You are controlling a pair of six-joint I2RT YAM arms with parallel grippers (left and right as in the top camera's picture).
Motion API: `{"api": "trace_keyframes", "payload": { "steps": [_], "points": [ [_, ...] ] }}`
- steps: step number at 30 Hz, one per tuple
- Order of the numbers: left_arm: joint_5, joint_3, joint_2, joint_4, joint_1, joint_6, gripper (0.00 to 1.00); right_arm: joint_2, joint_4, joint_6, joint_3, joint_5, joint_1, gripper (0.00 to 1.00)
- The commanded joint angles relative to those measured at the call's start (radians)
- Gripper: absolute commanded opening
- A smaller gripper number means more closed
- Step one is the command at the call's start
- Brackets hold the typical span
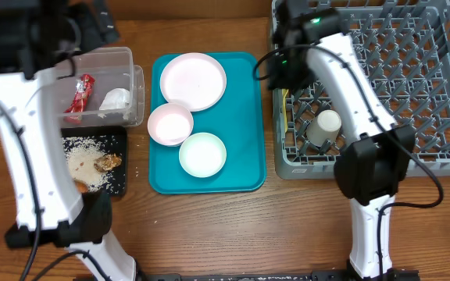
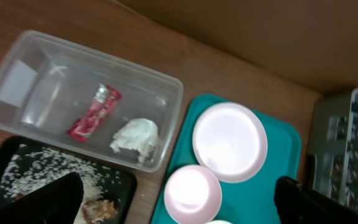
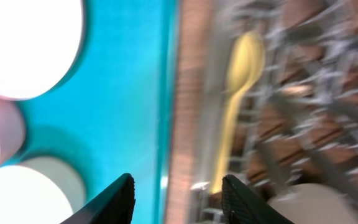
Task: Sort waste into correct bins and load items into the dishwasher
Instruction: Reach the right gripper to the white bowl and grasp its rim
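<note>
- One black tray [image 1: 118, 139], nearest the arm bases, on the left: holds loose rice [image 1: 80, 152], a brown food piece [image 1: 109, 162] and an orange carrot [image 1: 80, 185] half hidden under the left arm. Judged to be the food-scrap bin.
- Two white bowls, the nearer bowl [image 1: 202, 154] and the farther bowl [image 1: 170, 123], mouths up on the teal tray [image 1: 244, 117]. Not yet loaded.
- One small white cup [image 1: 326, 125], standing among the pegs at the near left of the dish rack [image 1: 444, 152]. Judged loaded.
- One pale yellow spoon [image 3: 244, 68], lying in the rack just inside its left wall. View blurred.
- One clear tub [image 1: 137, 86]: red snack wrapper [image 1: 80, 92] beside crumpled napkin [image 1: 117, 99], dry rubbish kept apart from the food.
- One white plate [image 1: 192, 80], flat at the tray's far end, just beside the farther bowl.
- Left gripper [image 2: 179, 196]: raised over tub and tray, fingers spread wide, empty.
- Right gripper [image 3: 179, 205]: over the seam between tray and rack, fingers well apart, nothing between them. Judged free for a dish.
</note>
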Motion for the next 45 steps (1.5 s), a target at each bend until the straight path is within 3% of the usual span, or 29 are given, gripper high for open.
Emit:
{"api": "trace_keyframes", "payload": {
  "steps": [1,7,12,21,28,38,45],
  "points": [
    [-0.034,0.028,-0.054,0.000,0.040,-0.023,1.00,-0.042,0.003,0.038,0.007,-0.029,0.091,0.48],
    [-0.032,0.027,-0.040,-0.011,0.063,-0.022,1.00,-0.042,0.080,0.074,-0.129,-0.082,0.231,0.46],
    [-0.032,0.027,-0.032,-0.011,0.063,-0.022,1.00,-0.042,0.186,0.146,-0.272,-0.094,0.306,0.38],
    [-0.032,0.027,-0.032,-0.011,0.063,-0.022,1.00,-0.042,0.291,0.214,-0.433,-0.097,0.322,0.35],
    [-0.032,0.027,-0.032,-0.011,0.063,-0.022,1.00,-0.042,0.304,0.214,-0.437,-0.096,0.317,0.04],
    [-0.032,0.027,-0.032,-0.011,0.063,-0.022,1.00,-0.099,0.211,0.224,-0.436,-0.085,0.258,0.04],
    [-0.032,0.027,-0.032,-0.011,0.063,-0.022,1.00,-0.265,0.131,0.198,-0.410,0.103,0.211,0.04]
  ]
}}
